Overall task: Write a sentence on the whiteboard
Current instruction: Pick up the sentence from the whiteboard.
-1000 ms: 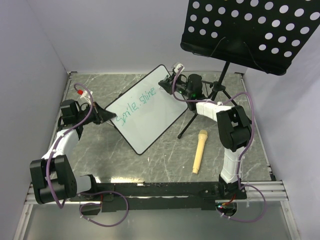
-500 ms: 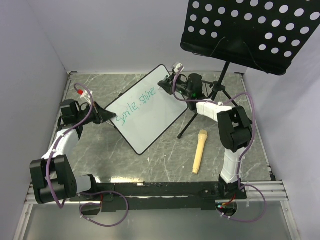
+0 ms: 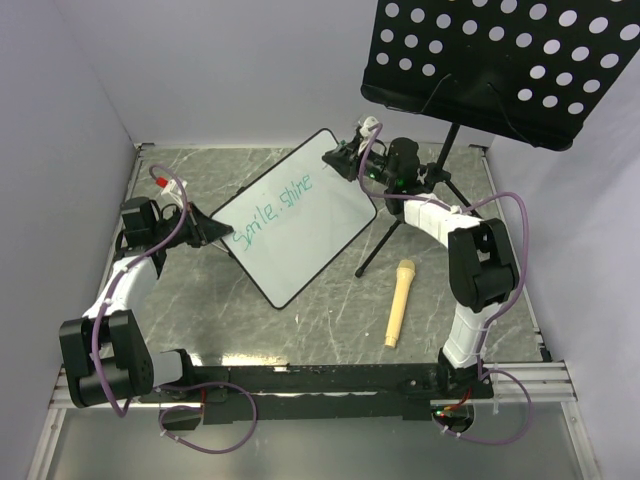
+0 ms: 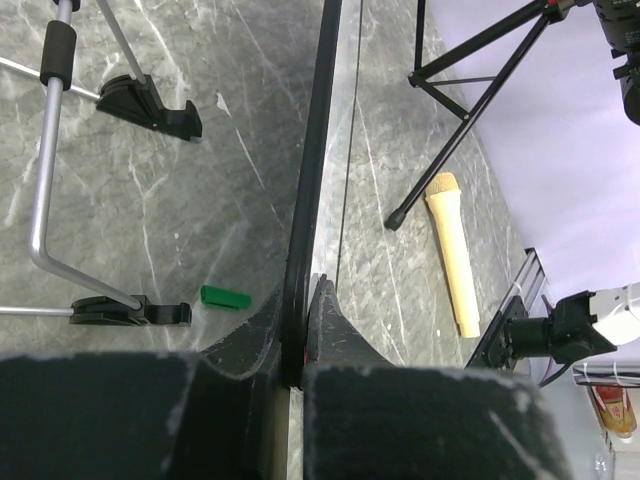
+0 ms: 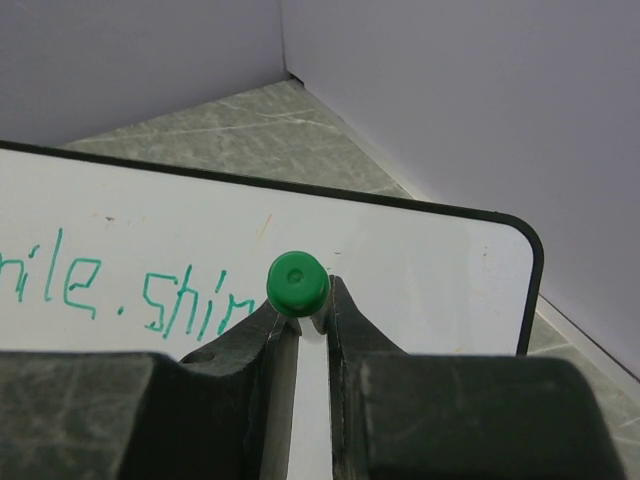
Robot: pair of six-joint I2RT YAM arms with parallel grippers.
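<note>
1. Plainly, the whiteboard point(image 3: 300, 250) stands propped at a tilt on the marbled table point(image 3: 200, 310), toward the far wall, between the 2 grippers.
2. The sentence point(image 3: 272, 208) runs in teal along the board's upper long edge and reads "Smile. shine", so 2 words are down.
3. The right gripper point(image 3: 345, 158) hangs at the board's far corner, just past "shine", with its jaws clamped on a green marker point(image 5: 297, 283). The tip is hidden, so contact with the board cannot be told.
4. The left gripper point(image 4: 303, 330) has its jaws pinched on the board's black frame at the opposite corner, apparently steadying it.
5. The writing looks well along but probably unfinished. Little bare strip remains after "shine", while the lower board is blank.
6. Farther out, a small green cap-like piece point(image 4: 224, 297) lies behind the board. A beige microphone point(image 3: 398, 303) lies beside the black music stand point(image 3: 500, 60).
</note>
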